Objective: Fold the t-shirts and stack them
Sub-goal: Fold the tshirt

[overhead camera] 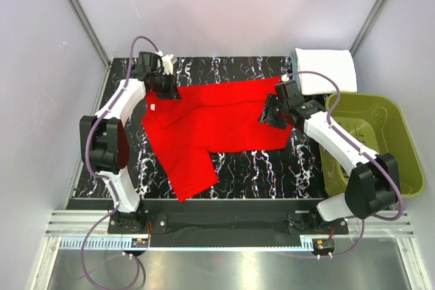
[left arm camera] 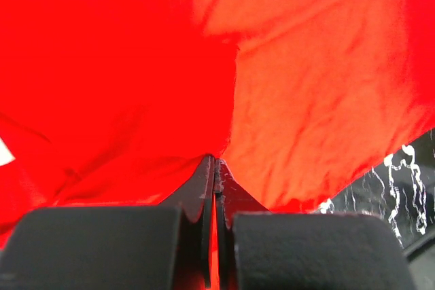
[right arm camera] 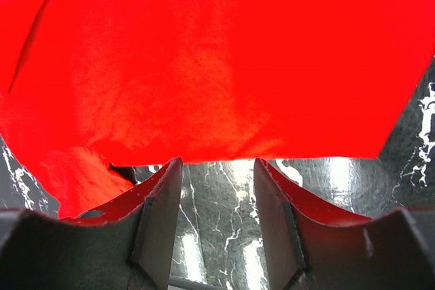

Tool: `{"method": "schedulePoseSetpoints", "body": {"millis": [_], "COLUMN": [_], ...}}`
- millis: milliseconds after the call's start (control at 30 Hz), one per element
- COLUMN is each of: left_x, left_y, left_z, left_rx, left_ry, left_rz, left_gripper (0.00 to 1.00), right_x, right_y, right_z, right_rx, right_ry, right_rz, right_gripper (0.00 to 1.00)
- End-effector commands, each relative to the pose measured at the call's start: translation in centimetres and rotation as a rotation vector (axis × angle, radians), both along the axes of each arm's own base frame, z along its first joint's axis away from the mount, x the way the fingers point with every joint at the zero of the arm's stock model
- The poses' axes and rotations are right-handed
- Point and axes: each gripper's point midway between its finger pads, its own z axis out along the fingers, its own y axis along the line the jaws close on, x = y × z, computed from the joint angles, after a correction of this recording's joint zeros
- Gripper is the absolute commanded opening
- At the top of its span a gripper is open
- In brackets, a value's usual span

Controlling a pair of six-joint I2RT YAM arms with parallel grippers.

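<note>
The red t-shirt (overhead camera: 211, 123) looks light and limp. The left pincer (left arm camera: 215, 162) is clamped on its far-left edge; the right pincer (right arm camera: 217, 168), jaws apart, should likely pinch the right edge.

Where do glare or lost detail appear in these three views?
Right wrist view: white glare on the glossy table in front of the right gripper. Left wrist view: the red t-shirt is so saturated that its folds fade into flat colour. Top view: even light, soft shadows, nothing blurred.
</note>
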Motion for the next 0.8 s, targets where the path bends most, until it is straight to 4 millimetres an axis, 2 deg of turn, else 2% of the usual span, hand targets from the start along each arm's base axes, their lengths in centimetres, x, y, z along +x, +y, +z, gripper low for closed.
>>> {"method": "schedulePoseSetpoints", "body": {"millis": [0, 200, 233, 300, 333, 400, 433, 467, 533, 567, 633, 700, 733, 767], "left_x": [-1.8, -6.1, -7.1, -8.7, -9.7, -10.9, -11.1, -10.5, -9.1, -8.6, -6.9, -6.2, -6.4, -5.8], "left_y": [-1.7, -4.2, -5.4, -6.2, -7.2, -8.3, -7.6, -6.9, -4.9, -4.1, -1.3, 1.2, 2.6, 3.1], "left_z": [-0.5, -1.4, -1.5, -2.9, -3.4, -3.6, -4.3, -4.1, -3.0, -2.8, -2.8, -3.3, -4.1, -4.1], "left_rx": [-0.006, 0.032, 0.029, 0.047, 0.034, -0.029, -0.014, 0.004, 0.011, 0.016, 0.078, 0.148, 0.145, 0.129], "left_ry": [0.053, 0.123, 0.138, 0.205, 0.237, 0.269, 0.284, 0.256, 0.211, 0.209, 0.188, 0.169, 0.19, 0.17], "left_rz": [-0.049, -0.08, -0.107, -0.122, -0.156, -0.208, -0.167, -0.137, -0.063, -0.032, 0.075, 0.165, 0.222, 0.252], "left_gripper": [0.0, 0.0, 0.0, 0.07, 0.12, 0.34, 0.38, 0.43, 0.47, 0.47, 0.47, 0.47, 0.47, 0.47], "right_x": [-0.6, -0.7, -0.6, -0.7, -0.5, 0.0, 0.4, 1.1, 2.5, 2.2, 3.5, 4.4, 4.7, 4.4], "right_y": [-0.1, -0.2, -0.1, 0.3, 0.4, 1.1, 1.3, 2.1, 3.7, 4.3, 6.7, 10.2, 11.5, 13.3], "right_z": [1.4, 0.9, 0.7, 0.6, 0.5, 0.4, 0.5, 0.6, 1.0, 1.0, 1.3, 0.8, 0.5, 0.1], "right_rx": [0.01, -0.003, -0.002, 0.019, 0.02, 0.037, 0.045, 0.067, 0.091, 0.096, 0.115, 0.16, 0.176, 0.193], "right_ry": [-0.04, -0.035, -0.037, -0.031, -0.031, -0.027, -0.028, -0.022, -0.016, -0.013, -0.019, 0.004, 0.015, 0.034], "right_rz": [0.023, 0.034, 0.034, 0.049, 0.048, 0.053, 0.053, 0.061, 0.062, 0.07, 0.088, 0.12, 0.135, 0.157], "right_gripper": [0.54, 0.56, 0.56, 0.56, 0.56, 0.56, 0.56, 0.56, 0.55, 0.55, 0.55, 0.55, 0.55, 0.54]}}
